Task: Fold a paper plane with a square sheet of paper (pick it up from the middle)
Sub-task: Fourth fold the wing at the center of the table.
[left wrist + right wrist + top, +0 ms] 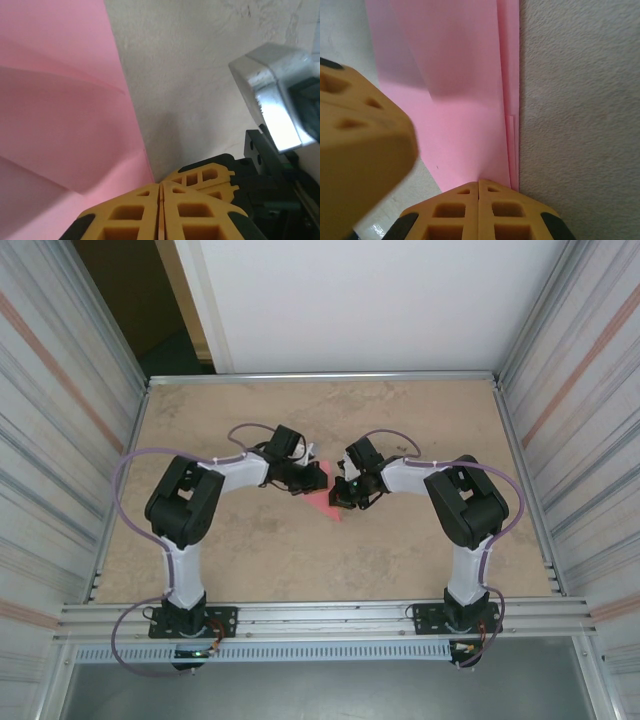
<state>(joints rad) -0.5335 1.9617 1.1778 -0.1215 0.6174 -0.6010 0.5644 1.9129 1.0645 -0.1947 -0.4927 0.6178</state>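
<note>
Two arms meet nose to nose mid-table (250, 560). The left gripper (161, 184) comes in from 9 o'clock and the right gripper (479, 181) from 3 o'clock, the left with jaws slightly open, the right with jaws nearly shut. The pink sheet of paper (326, 503), partly folded, sits between them, one corner poking toward 6 o'clock. Its edge runs right up to both sets of tips, but I can't tell if it's actually pinched.
</note>
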